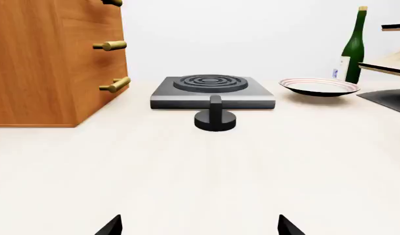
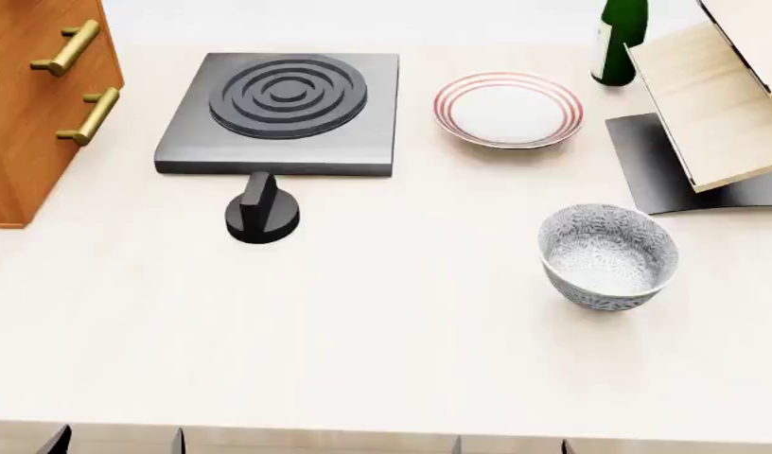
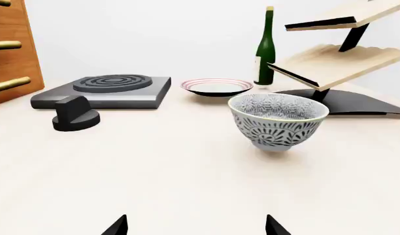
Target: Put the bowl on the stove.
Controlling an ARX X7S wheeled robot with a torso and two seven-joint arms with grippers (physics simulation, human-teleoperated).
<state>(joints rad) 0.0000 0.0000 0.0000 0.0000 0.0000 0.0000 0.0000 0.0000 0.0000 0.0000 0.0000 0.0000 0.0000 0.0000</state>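
left wrist view: left gripper (image 1: pixel 198 226) shows only as two dark fingertips (image 1: pixel 111 226) at the frame edge, spread wide apart, nothing between them, hovering low over the pale cream tabletop (image 1: pixel 200 176). straight ahead sits the flat square dark grey metal stove (image 1: pixel 212 91) with raised concentric burner rings, nothing on it. a separate round black knob (image 1: pixel 215 117) stands just in front of the stove. the orange-brown wooden drawer cabinet (image 1: pixel 53 61) with brass handles is beside the stove. on the other side, a flat white plate with red rim rings (image 1: pixel 319 87), then a green glass bottle (image 1: pixel 354 46) behind it.

head view: small round deep white bowl with fine grey leaf pattern (image 2: pixel 608 256) stands upright on the table, right of centre, well apart from the stove at upper left and not touching anything. plate lies between stove and bottle along the back. a light wooden slatted rack on a dark base (image 2: pixel 708 113) is at the far right, near the bowl. both arms are hardly visible here.

right wrist view: right gripper (image 3: pixel 195 226) also shows just two dark tips, released and spread, empty. bowl is ahead of it and to the right, near but not touched. stove, knob, plate, bottle and rack lie beyond.
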